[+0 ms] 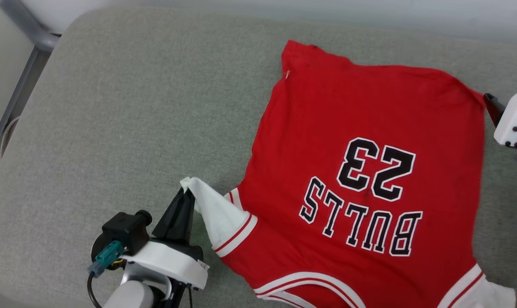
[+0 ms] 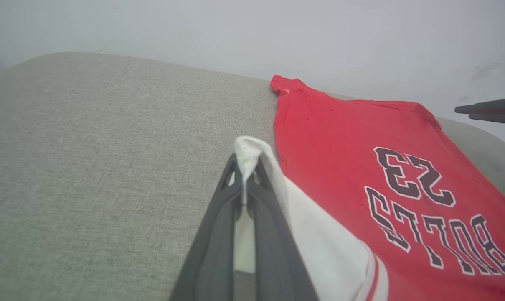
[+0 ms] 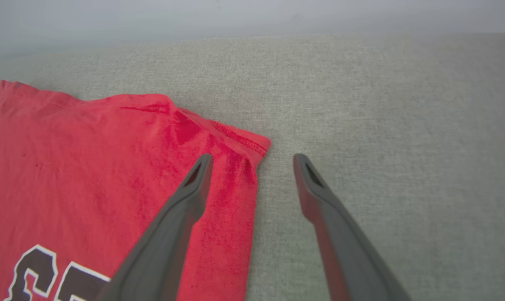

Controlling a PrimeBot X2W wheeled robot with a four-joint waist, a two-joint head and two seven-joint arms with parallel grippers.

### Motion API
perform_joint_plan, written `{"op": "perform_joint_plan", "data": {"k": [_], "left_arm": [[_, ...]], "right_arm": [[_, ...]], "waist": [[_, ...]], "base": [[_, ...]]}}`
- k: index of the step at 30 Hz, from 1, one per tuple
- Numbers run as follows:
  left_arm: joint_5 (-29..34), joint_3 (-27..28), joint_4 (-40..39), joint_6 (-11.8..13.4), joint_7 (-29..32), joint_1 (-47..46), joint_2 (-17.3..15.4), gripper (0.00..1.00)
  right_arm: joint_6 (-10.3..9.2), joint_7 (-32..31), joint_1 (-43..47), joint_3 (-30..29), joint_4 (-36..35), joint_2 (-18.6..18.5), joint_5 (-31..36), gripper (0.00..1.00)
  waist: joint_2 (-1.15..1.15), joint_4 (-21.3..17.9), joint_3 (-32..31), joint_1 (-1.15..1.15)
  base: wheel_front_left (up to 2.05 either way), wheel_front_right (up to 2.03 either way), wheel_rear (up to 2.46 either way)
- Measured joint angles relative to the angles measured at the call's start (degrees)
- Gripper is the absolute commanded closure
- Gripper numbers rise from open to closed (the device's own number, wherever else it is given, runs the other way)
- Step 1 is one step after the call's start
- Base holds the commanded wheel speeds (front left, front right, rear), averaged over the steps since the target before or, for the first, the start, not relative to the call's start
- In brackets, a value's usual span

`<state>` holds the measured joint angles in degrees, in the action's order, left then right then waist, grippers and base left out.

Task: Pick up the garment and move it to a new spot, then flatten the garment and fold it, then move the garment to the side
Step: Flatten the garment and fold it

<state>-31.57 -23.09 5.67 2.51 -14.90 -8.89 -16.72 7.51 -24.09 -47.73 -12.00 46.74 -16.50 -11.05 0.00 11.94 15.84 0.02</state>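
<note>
Left gripper point(image 2: 244, 167) clenched on white sleeve point(image 1: 217, 214); my right gripper point(image 3: 252, 161) spread over hem corner point(image 3: 252, 144). Garment point(image 1: 348, 128): one, print up. Grey cushion point(image 1: 134, 107): broad stretch leftward.

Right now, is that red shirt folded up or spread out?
Spread out: the shirt lies mostly flat on the grey cushion, print facing up. Only one white sleeve is raised, pinched in the left gripper.

A grey fabric cushion point(image 1: 125, 107) carries the red garment point(image 1: 326, 115).
</note>
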Motion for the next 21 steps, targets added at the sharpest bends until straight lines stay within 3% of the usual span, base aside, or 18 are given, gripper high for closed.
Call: {"op": "perform_joint_plan", "data": {"k": [10,15,16,18,21], "left_arm": [[2.61,0.53,-0.93,-3.05,0.0,-2.85,3.01,1.0],[3.45,1.52,-0.42,-4.01,0.0,-3.07,4.43,1.0],[3.64,1.76,-0.33,-4.07,0.0,-3.06,4.74,1.0],[3.79,2.15,-0.07,-4.55,0.0,-3.03,5.04,1.0],[4.2,2.67,0.27,-5.15,0.0,-3.0,5.63,1.0]], "right_arm": [[0.0,-6.1,-8.06,0.48,9.67,-1.43,3.85,0.0],[-0.01,-13.65,-10.12,0.7,14.16,-2.33,4.25,0.0],[-0.01,-14.59,-10.43,0.66,14.74,-2.47,4.24,0.18],[-0.01,-16.16,-10.76,0.24,15.51,-2.65,4.04,1.0],[-0.01,-16.73,-10.92,0.25,15.9,-3.32,3.99,1.0]], "waist": [[0.0,4.05,6.52,-0.01],[0.0,5.34,7.65,-0.02],[0.0,5.45,7.68,-0.03],[0.0,5.54,7.7,-0.03],[0.0,5.55,7.49,-0.03]], "base": [[0.0,0.0,0.0],[0.0,0.0,0.0],[0.0,0.0,0.0],[0.0,0.0,0.0],[0.0,0.0,0.0]]}}
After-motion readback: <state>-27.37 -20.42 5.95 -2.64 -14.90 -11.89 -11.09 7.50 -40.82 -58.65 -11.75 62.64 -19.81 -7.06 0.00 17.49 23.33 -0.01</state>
